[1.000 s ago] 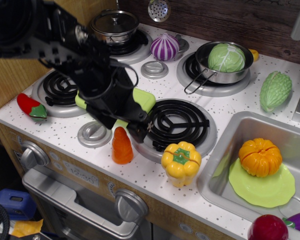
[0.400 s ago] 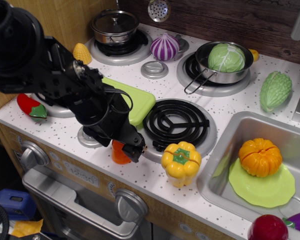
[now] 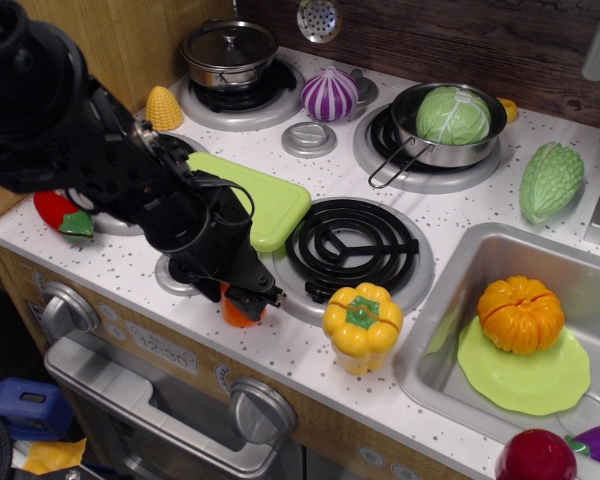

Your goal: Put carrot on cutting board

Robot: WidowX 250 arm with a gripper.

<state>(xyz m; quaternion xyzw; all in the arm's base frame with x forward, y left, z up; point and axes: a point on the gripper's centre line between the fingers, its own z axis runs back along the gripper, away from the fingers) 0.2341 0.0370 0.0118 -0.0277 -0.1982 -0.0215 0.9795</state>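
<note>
— Jaws [image 3: 248,296] are sitting right down over the carrot [image 3: 237,314], but are we seeing whether they are clamping it?

— We are not seeing that; the black fingers are covering its top, so we cannot tell how wide they are. Only the lower orange part is showing beneath them.

— Where is the carrot standing?

— We are finding it on the tabletop [image 3: 310,350] near the front edge, between the grey knob disc [image 3: 176,278] and the front burner [image 3: 352,247], with the yellow pepper [image 3: 362,326] near it on the camera's right.

— Which way is it pointing?

— We are reading its long axis as roughly upright, base on the surface; the tip is hidden.

— And the cutting board [image 3: 258,201]?

— We are seeing it lying flat just behind the arm, partly covered by it, its rounded corner touching the burner's rim.

— Open room?

— We are noting bare speckled surface in front of the pepper, and the sink [image 3: 450,290] further along.
</note>
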